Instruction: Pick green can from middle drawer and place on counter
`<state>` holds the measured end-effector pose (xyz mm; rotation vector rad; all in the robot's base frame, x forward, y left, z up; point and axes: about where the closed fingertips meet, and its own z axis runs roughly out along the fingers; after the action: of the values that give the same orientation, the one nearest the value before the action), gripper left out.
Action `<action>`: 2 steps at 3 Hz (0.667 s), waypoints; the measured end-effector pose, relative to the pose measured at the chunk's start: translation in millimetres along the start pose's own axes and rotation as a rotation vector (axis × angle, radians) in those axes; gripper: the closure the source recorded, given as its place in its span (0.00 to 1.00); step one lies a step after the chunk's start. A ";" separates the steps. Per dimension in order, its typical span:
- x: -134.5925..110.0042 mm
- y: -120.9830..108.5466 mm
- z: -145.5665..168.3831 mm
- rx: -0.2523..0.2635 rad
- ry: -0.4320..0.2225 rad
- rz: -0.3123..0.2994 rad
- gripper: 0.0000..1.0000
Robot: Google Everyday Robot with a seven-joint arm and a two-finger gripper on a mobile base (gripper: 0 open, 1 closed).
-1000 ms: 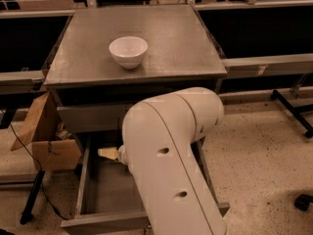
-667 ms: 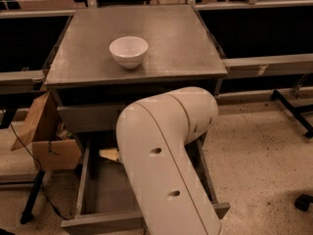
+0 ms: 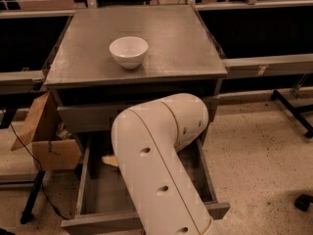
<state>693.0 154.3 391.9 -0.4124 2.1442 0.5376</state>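
The middle drawer point(image 3: 100, 195) is pulled open below the cabinet, and the part of its grey floor that shows is bare. My white arm point(image 3: 156, 165) reaches down into it and covers most of its middle and right. Only a pale tip of my gripper point(image 3: 110, 160) shows at the arm's left edge, low inside the drawer near its back. The green can is hidden from this view. The counter point(image 3: 176, 38) is the flat grey top of the cabinet.
A white bowl point(image 3: 128, 52) stands on the counter, left of centre. An open cardboard box point(image 3: 49, 143) sits on the floor against the cabinet's left side. Black frame legs point(image 3: 293, 109) and a caster point(image 3: 303, 202) are on the floor at right.
My arm has swung a little to the left over the open drawer. The bowl and drawer have not moved.
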 end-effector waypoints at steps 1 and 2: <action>5.4 -1.9 3.1 -0.010 -0.017 -0.028 0.00; 7.9 0.7 4.2 -0.031 -0.047 -0.047 0.00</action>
<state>690.9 156.3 383.4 -0.4620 2.0779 0.5490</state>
